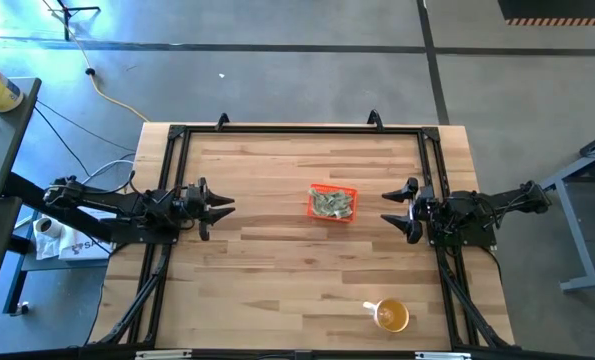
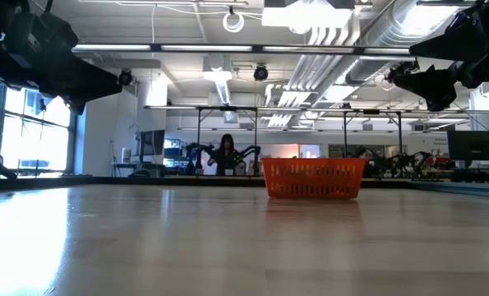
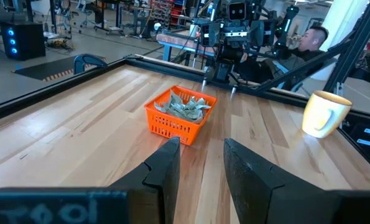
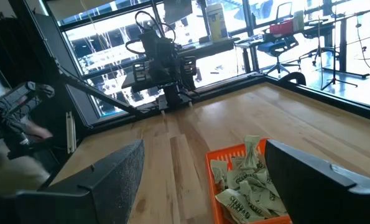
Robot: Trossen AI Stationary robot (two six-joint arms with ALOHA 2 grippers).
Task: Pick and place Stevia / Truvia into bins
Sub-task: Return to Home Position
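Note:
The orange-red bin point(image 1: 332, 203) stands on the table right of centre, also seen as the bin point(image 2: 313, 178), the bin point(image 3: 178, 115) and the bin point(image 4: 250, 180). Pale green and white Stevia sachets point(image 1: 331, 203) lie heaped inside it; the sachets point(image 3: 183, 106) and the sachets point(image 4: 248, 181) show over its rim. My left gripper point(image 1: 224, 208) hovers open at the table's left side, pointing toward the bin; its fingers point(image 3: 200, 163) show in the left wrist view. My right gripper point(image 1: 388, 208) hovers open just right of the bin, fingers point(image 4: 200, 163) spread wide.
A yellow cup with a white handle point(image 1: 390, 314) stands near the table's near right edge, also seen as the cup point(image 3: 322, 112). A black frame point(image 1: 297, 129) borders the table. Bare wood lies between the left gripper and the bin. A person point(image 3: 309, 41) sits beyond the table.

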